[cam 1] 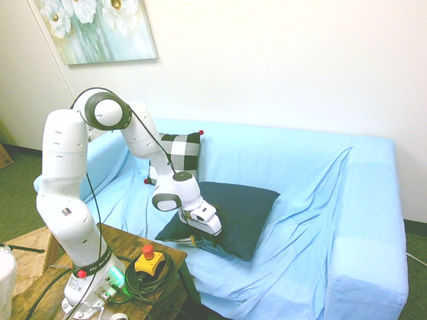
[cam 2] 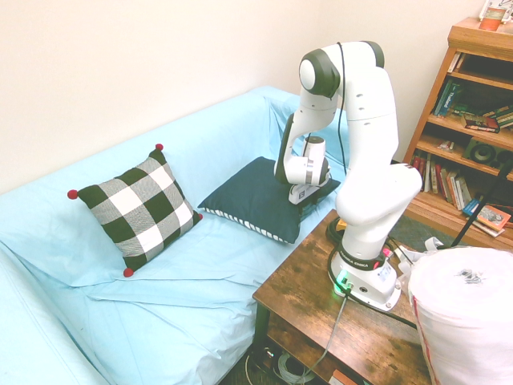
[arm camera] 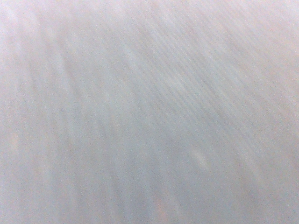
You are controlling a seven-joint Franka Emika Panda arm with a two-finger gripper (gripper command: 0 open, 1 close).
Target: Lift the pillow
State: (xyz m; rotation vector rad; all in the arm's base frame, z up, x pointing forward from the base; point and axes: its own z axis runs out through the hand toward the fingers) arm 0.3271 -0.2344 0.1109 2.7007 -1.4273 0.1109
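The pillow (cam 1: pixel 237 212) lies dark navy face up on the seat of the light blue sofa (cam 1: pixel 313 207). From the other side, the pillow (cam 2: pixel 255 196) shows a blue-and-white striped edge along its underside. My gripper (cam 1: pixel 199 235) is down on the middle of the pillow's front edge, the one nearest the wooden table. In the second exterior view the gripper (cam 2: pixel 303 192) rests against that same end of the navy face. The wrist view is filled with blurred grey-blue fabric, seen from very close.
A smaller black-and-white checked pillow (cam 2: pixel 140 207) with red corner tips leans on the sofa back. The wooden table (cam 2: pixel 309 285) carrying the arm stands against the sofa front, with a yellow box with a red button (cam 1: pixel 148 260) on it. A bookshelf (cam 2: pixel 473 120) stands behind.
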